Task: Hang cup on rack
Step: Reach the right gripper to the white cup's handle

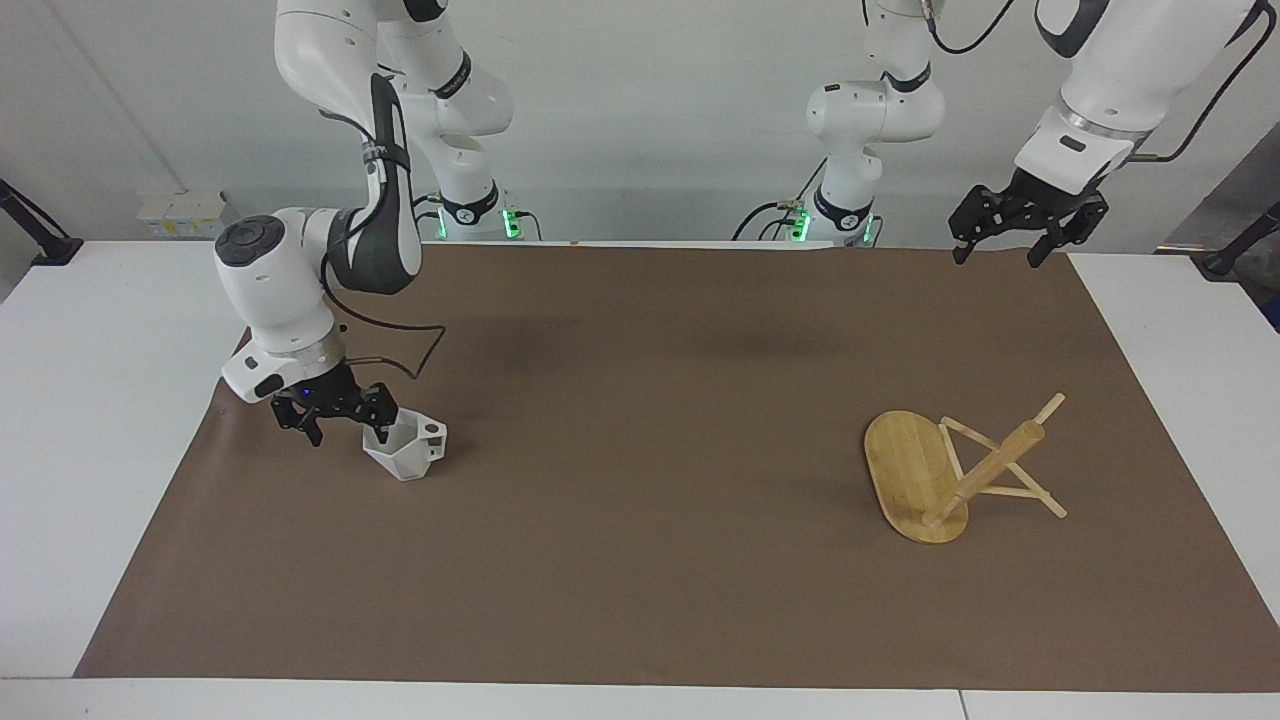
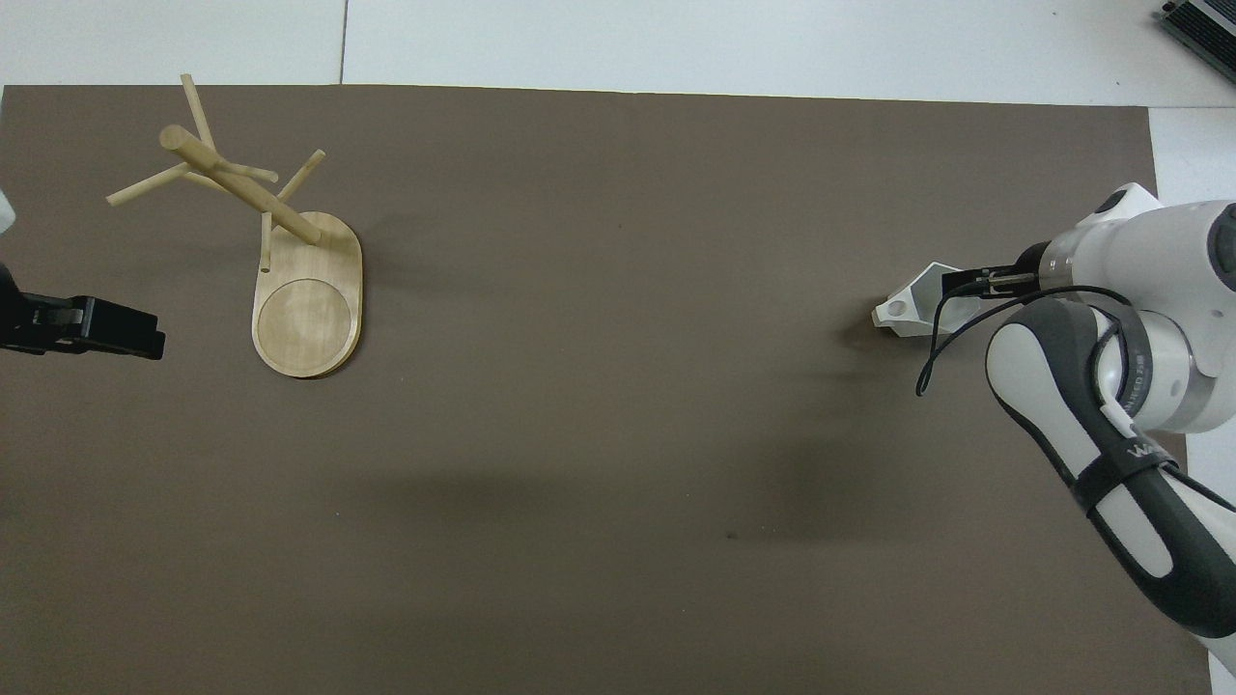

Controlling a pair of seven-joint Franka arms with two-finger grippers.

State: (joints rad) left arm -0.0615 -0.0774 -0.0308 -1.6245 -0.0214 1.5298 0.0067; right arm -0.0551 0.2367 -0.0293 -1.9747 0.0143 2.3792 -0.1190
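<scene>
Brown paper covers the white tabletop [image 1: 120, 400]. Upright toward the right arm's end stands the cup [image 1: 405, 448], its holed handle pointing at three o'clock in the facing view. It looks light, stiff, smooth and breakable. One thin rim wall seems the best hold, leaving the handle hole free. The right gripper [image 1: 345, 425] is low at the rim's nine o'clock side, fingers spread wide, holding nothing. The rack [image 1: 960, 468] stands toward the left arm's end. The left gripper [image 1: 995, 252] waits above, fingers wide.
</scene>
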